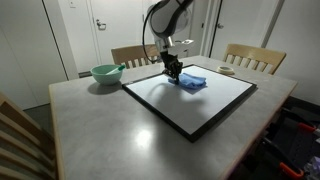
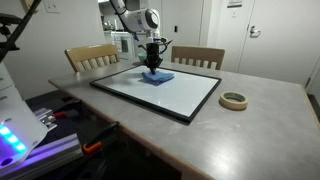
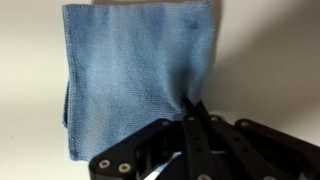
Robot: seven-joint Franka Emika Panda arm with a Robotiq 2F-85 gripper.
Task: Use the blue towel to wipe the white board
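The blue towel (image 1: 193,82) (image 2: 158,77) lies near the far edge of the white board (image 1: 205,108) (image 2: 165,98), which rests on the table in both exterior views. My gripper (image 1: 173,72) (image 2: 152,68) reaches down at a slant onto one edge of the towel. In the wrist view the towel (image 3: 130,70) fills the upper left, on the board's white face (image 3: 265,60). The gripper (image 3: 195,108) is shut there, and the fabric puckers where the fingertips pinch its right edge.
A pale green bowl (image 1: 105,73) stands on the grey table (image 1: 100,130) beside the board. A roll of tape (image 2: 234,100) lies past the board's other end. Wooden chairs (image 1: 255,58) (image 2: 92,56) are at the far side.
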